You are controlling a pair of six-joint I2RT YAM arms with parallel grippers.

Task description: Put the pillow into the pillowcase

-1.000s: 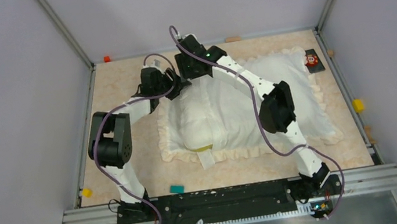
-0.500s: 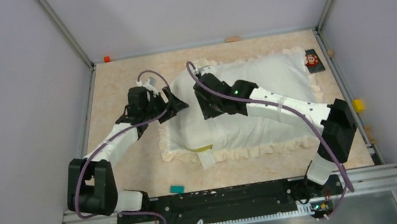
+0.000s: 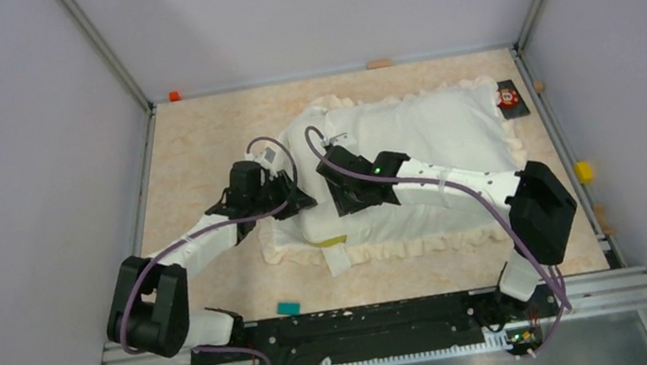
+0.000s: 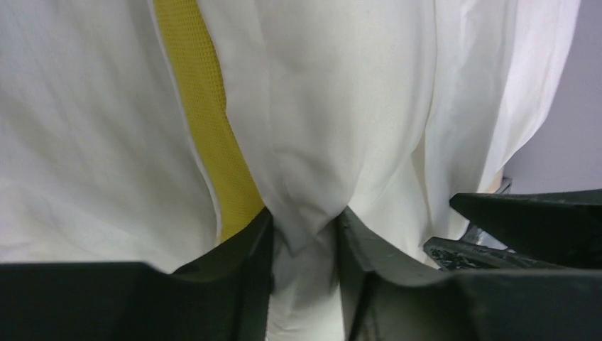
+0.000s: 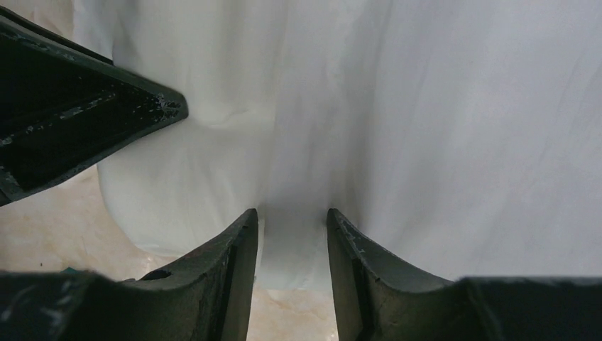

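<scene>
The left gripper [image 4: 304, 234] is closed on a fold of white cloth, judged to be the pillowcase [image 4: 305, 142], probably to draw its mouth over the pillow [image 4: 202, 121], whose yellow band lies just left of the fingers. The right gripper [image 5: 292, 220] is still closing on a thicker fold. The white tag [image 3: 338, 259] shows no legible writing.

Pale grey walls [image 3: 15, 188] on 3 sides, beige marbled table [image 3: 191, 153], aluminium corner posts [image 3: 105, 51], metal rail [image 3: 602, 288] along near edge.
</scene>
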